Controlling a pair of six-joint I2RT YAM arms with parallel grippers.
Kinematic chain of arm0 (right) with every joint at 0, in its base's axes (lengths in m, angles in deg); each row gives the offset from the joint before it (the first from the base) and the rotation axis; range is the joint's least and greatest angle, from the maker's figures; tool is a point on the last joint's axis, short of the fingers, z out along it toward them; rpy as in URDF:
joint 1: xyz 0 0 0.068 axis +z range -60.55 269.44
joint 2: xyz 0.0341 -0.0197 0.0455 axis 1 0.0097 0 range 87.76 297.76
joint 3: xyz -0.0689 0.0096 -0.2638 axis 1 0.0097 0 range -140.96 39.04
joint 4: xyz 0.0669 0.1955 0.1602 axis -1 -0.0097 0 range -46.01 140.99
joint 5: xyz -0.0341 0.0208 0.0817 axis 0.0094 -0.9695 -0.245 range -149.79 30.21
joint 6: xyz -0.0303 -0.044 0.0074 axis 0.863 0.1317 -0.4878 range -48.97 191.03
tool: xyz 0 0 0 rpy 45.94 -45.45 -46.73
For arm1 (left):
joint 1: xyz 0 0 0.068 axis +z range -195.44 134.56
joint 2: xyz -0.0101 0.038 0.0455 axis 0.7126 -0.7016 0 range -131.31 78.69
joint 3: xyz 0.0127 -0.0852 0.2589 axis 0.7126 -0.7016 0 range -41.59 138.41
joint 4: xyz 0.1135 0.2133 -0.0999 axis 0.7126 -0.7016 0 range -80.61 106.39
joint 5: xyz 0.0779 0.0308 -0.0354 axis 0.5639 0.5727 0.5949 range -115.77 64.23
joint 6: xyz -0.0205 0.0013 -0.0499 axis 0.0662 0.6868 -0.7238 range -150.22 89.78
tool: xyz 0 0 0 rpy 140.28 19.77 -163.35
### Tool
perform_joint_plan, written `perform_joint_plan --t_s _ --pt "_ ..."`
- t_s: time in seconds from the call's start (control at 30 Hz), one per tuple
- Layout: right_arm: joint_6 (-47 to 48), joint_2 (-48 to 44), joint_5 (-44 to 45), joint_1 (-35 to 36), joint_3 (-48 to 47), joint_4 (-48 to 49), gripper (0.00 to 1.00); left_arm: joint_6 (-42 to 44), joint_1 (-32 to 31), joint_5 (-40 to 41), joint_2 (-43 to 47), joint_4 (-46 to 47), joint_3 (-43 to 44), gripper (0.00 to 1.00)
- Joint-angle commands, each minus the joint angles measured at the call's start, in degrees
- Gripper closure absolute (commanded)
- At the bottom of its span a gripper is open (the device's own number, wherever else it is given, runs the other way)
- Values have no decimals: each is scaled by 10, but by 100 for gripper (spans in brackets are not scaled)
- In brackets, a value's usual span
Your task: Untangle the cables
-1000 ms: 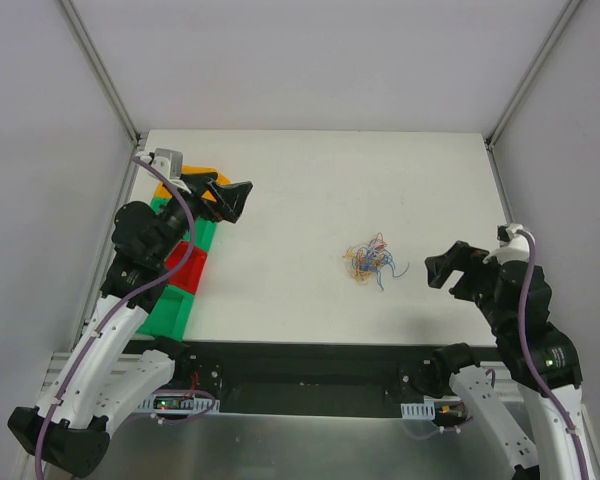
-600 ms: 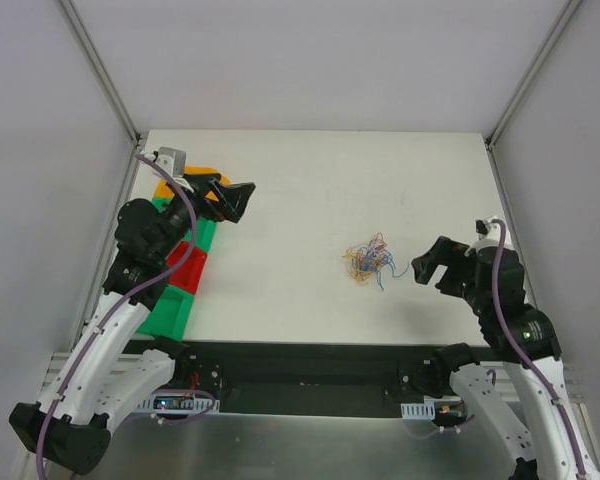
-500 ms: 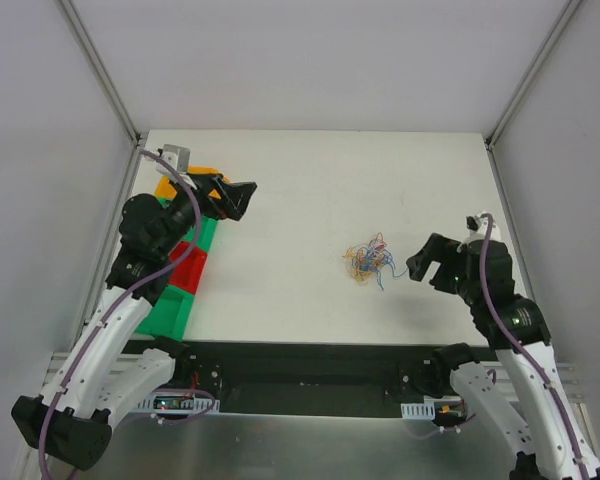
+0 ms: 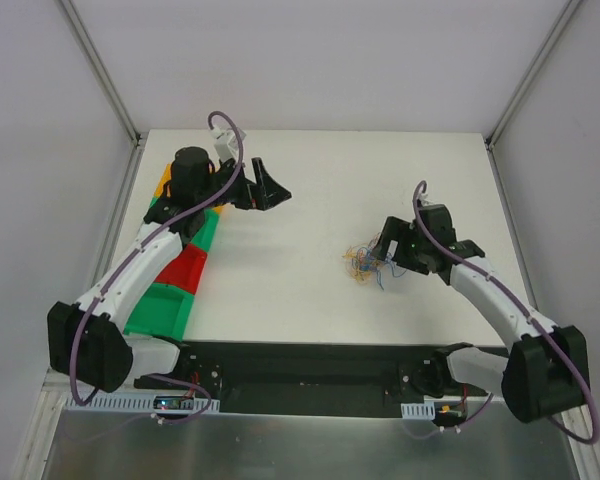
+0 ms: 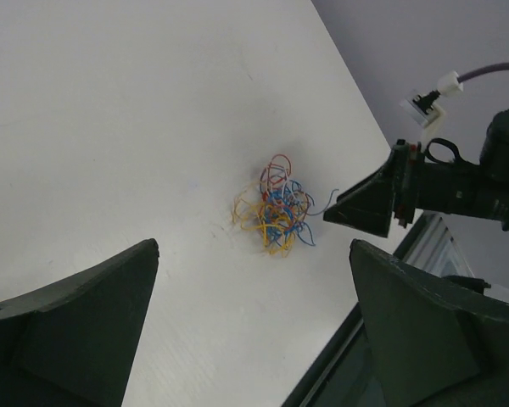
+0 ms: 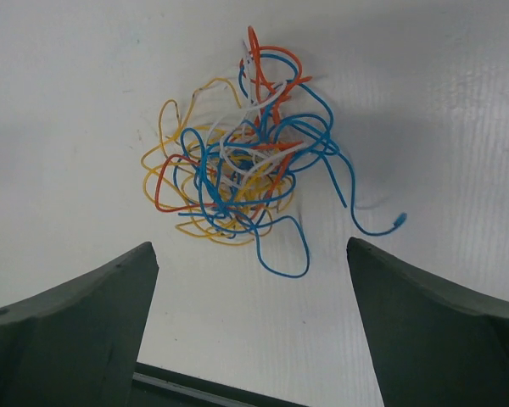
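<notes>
Now right claw [image 4: 385, 245] nearer the cables [image 4: 364, 263]

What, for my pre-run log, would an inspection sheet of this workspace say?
Surface: white table, flat.
Job's things: wire tangle, one clump of blue, yellow, orange-red and white strands, right of centre.
Clutter: green, red and orange bins at the table's left edge.
Tools: left tool open, empty, near the bins, far from the tangle; right tool open, empty, close beside the tangle.
Cables: purple arm cables run along both arms, apart from the tangle.
Surroundings: grey walls, metal frame posts.
</notes>
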State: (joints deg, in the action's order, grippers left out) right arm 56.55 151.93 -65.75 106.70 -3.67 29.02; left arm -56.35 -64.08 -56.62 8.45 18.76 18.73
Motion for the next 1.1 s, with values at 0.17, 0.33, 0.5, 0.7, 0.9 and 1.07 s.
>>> perform_joint_plan --t_s 0.17,0.33,0.5,0.7,0.9,1.07 --pt "-42 131 -10 60 -50 97 15 -87 8 -175 -123 -52 73 12" --pt "-46 183 10 103 -50 113 28 -115 7 -219 -160 -52 83 15" --pt "-42 196 10 139 -45 129 61 -127 6 -223 -178 -51 84 19" --pt "-42 154 24 185 -22 149 99 -142 -7 -242 -220 -52 89 27" --pt "-42 120 34 221 -19 156 99 -145 -39 -253 -270 -53 91 36" --pt "-52 96 27 243 -25 156 99 -147 -70 -261 -307 -52 95 36"
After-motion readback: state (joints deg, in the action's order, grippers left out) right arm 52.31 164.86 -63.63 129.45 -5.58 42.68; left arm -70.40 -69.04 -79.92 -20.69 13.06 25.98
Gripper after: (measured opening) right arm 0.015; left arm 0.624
